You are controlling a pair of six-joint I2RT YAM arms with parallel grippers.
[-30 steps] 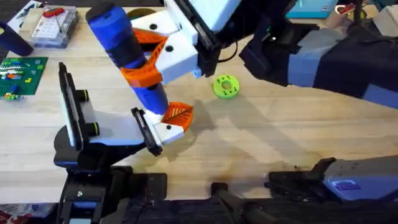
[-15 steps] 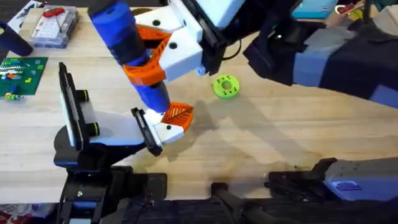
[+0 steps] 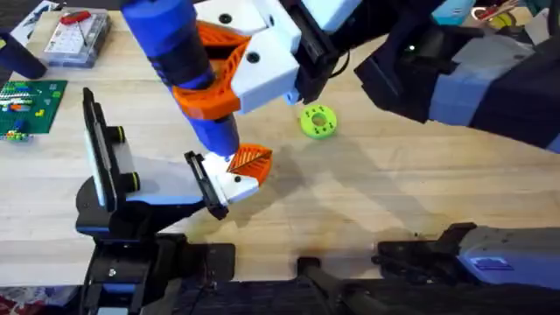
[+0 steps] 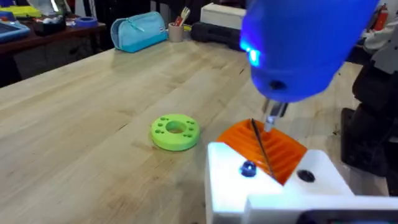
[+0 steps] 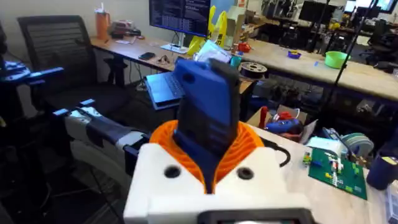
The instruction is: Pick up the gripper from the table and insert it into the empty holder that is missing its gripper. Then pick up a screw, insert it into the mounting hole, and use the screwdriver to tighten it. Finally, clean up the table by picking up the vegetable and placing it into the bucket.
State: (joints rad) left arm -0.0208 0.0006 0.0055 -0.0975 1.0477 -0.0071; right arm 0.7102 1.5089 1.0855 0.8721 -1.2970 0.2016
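My right gripper (image 3: 210, 92) reaches across from the right, shut on the blue screwdriver (image 3: 179, 61), which slants down to the right. Its thin metal tip (image 4: 272, 116) hangs just over the small white gripper with the orange ribbed finger (image 3: 243, 168). That gripper sits in the black holder (image 3: 206, 185) at the end of the grey-white arm (image 3: 162, 188). A small blue screw (image 4: 247, 168) sits in one hole of the white block (image 4: 273, 186). From the right wrist the screwdriver (image 5: 208, 109) stands between the orange pads (image 5: 249, 146). Vegetable and bucket are out of view.
A lime-green disc (image 3: 318, 122) lies on the table (image 3: 394, 192) right of the holder. A clear parts box (image 3: 77, 37) and a green board with small bricks (image 3: 26, 105) sit at the far left. A black upright bracket (image 3: 98, 149) stands beside the grey-white arm.
My right gripper has shifted slightly right and away with the screwdriver, whose body now looks larger. The screwdriver's lower end stays at the small gripper. The holder arm has not moved.
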